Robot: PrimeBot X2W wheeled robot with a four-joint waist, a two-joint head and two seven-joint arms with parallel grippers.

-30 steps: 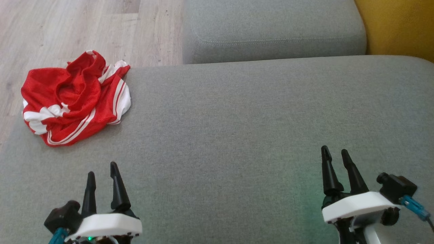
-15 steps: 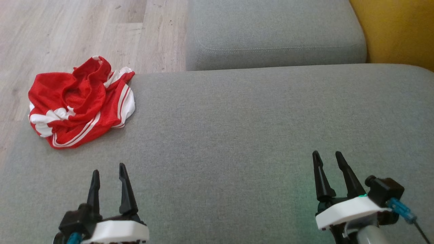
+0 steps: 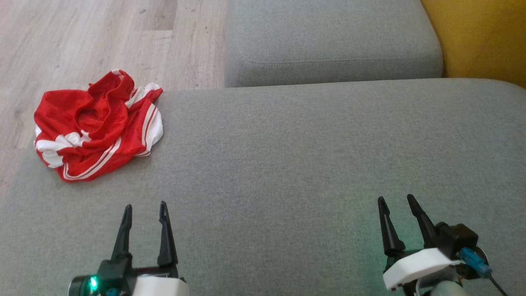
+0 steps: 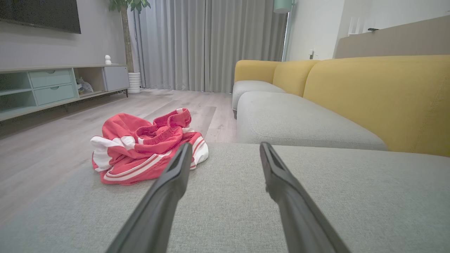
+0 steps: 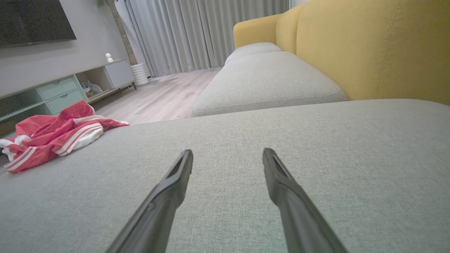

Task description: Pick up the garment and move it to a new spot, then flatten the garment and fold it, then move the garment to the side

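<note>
red garment (image 3: pixel 96 125) crumpled at sofa cushion (image 3: pixel 308 164) far left corner; left gripper (image 3: pixel 145 210) and right gripper (image 3: pixel 396 203) both apart, empty.

Grey sofa (image 3: pixel 287 164) w/ yellow back (image 3: pixel 481 37), wood floor (image 3: pixel 82 37).

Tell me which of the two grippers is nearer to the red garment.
The left gripper: the garment lies ahead of it, while the right gripper sits far across the cushion.
</note>
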